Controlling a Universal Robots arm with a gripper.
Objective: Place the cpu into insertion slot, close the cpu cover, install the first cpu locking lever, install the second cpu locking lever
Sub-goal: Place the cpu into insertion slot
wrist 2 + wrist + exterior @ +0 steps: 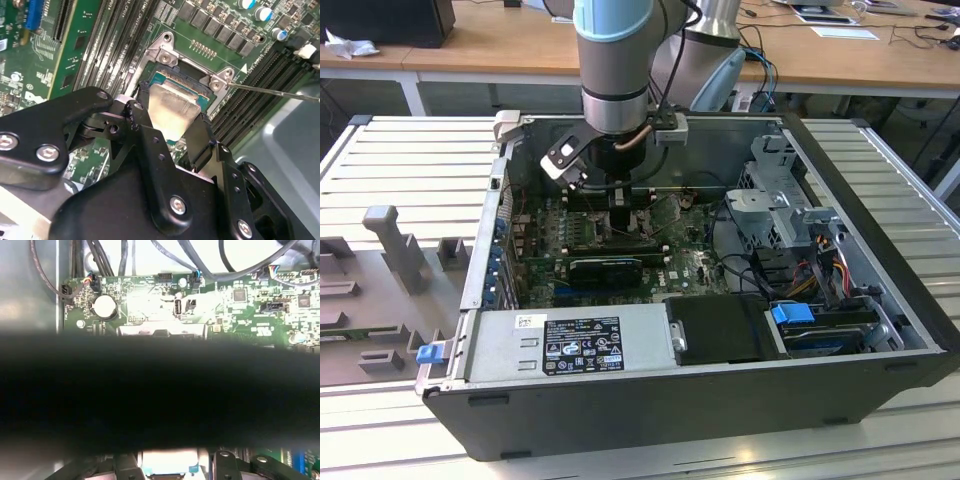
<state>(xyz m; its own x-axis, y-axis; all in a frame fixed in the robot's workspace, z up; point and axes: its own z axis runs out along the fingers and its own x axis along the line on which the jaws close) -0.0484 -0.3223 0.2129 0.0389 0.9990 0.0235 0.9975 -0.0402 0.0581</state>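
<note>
gripper: your gripper (169, 120) reaches down inside the open computer case (720, 400), its two black fingers (145, 135) clamped on opposite edges of the chip.
chip: the pale silver chip (172, 105) sits between the fingertips, right over the socket; you cannot tell whether it touches yet.
socket: the socket (172, 79) lies directly beneath the gripper, its metal frame corners showing just beyond the chip.
rod: a thin metal rod (272, 92) runs away from one frame corner.
surroundings: long black memory slots (112, 45) flank the socket on the green board (700, 265).
</note>
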